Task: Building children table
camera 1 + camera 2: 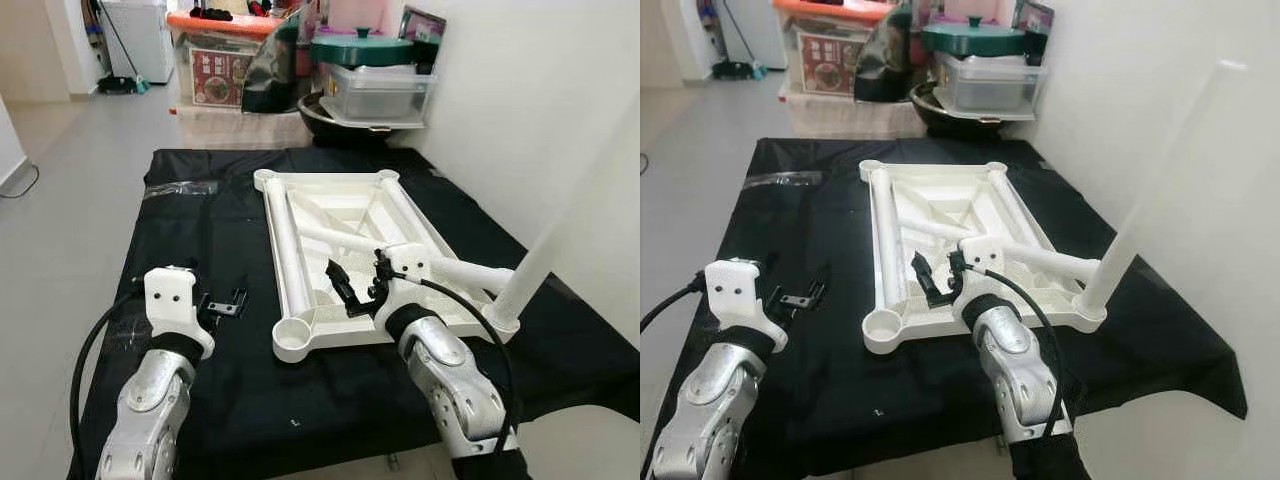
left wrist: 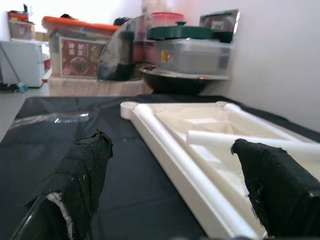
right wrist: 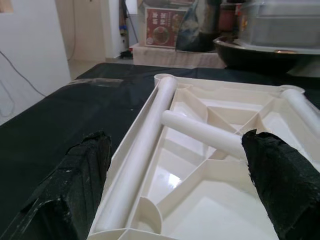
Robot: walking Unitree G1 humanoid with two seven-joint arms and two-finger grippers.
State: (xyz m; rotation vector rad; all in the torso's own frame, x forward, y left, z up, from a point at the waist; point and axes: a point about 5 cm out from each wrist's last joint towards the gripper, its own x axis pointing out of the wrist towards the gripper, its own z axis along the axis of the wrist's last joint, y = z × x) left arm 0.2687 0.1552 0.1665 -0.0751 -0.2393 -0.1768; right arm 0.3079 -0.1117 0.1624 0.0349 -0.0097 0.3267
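A white children's table top (image 1: pixel 300 345) lies upside down on a black cloth (image 1: pixel 200 220). One white leg (image 1: pixel 545 240) stands upright in its near right corner socket. Loose white legs lie inside the frame: one along the left rail (image 1: pixel 283 245), one on a slant (image 3: pixel 200 131), one along the right rail (image 1: pixel 405 212). The near left corner socket (image 1: pixel 292 338) is empty. My right gripper (image 1: pixel 362 285) hangs open over the near part of the table top, holding nothing. My left gripper (image 1: pixel 224 303) is open just above the cloth, left of the table top.
Storage boxes (image 1: pixel 220 60), a green-lidded pot (image 1: pixel 360 48), a clear tub and a black wok (image 1: pixel 345 122) crowd a stand beyond the far end of the cloth. A white wall (image 1: pixel 560 120) runs along the right. Tiled floor (image 1: pixel 70 190) lies to the left.
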